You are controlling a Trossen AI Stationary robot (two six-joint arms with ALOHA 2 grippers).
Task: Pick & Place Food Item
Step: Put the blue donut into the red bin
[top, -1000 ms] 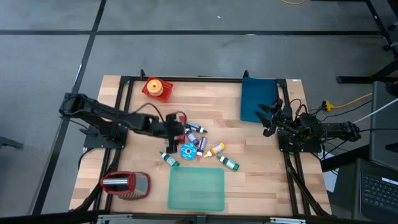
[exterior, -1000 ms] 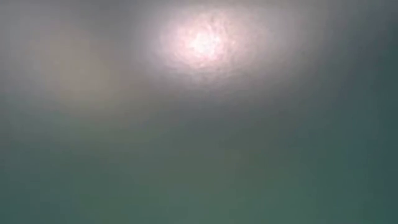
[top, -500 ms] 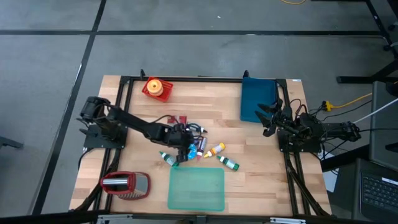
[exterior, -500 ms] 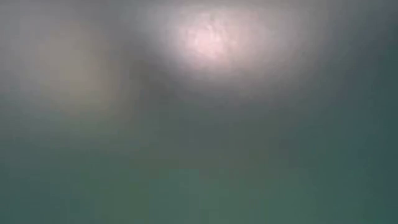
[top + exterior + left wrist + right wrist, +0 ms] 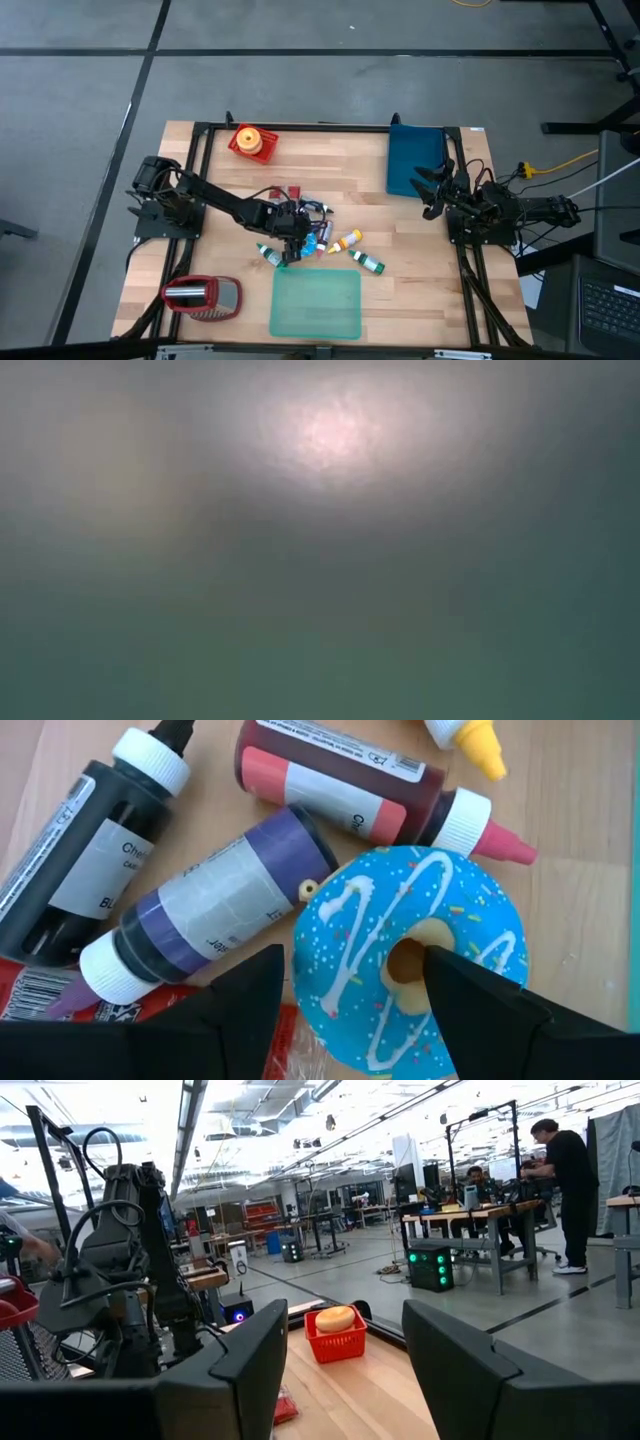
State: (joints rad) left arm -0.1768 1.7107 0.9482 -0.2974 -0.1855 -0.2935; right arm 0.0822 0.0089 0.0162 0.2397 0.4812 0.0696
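Note:
A blue-iced donut (image 5: 410, 960) with white stripes lies flat on the wooden table (image 5: 420, 250), in a pile of small squeeze bottles. My left gripper (image 5: 350, 960) is open and reaches down over the donut (image 5: 307, 243). One fingertip (image 5: 440, 965) is at the donut's hole, the other (image 5: 262, 970) just outside its rim. My right gripper (image 5: 432, 190) waits open at the table's right side, clear of everything. My left gripper comes at the donut slanting down from the table's left. Its fingers straddle one side of the ring (image 5: 340, 950), one at the hole and one outside the rim. Whether either finger touches the donut I cannot tell.
A purple bottle (image 5: 220, 900), a black bottle (image 5: 90, 840) and a red bottle (image 5: 350, 785) lie right beside the donut. A green board (image 5: 316, 303) lies near the front edge. There are also a red basket (image 5: 250, 141), a blue box (image 5: 415, 160) and a red appliance (image 5: 203, 297). The low view is blocked.
My left gripper has gone down and toward the table's near right, from beside the bottle pile onto the blue donut, then stopped there. The donut and bottles have stayed where they were.

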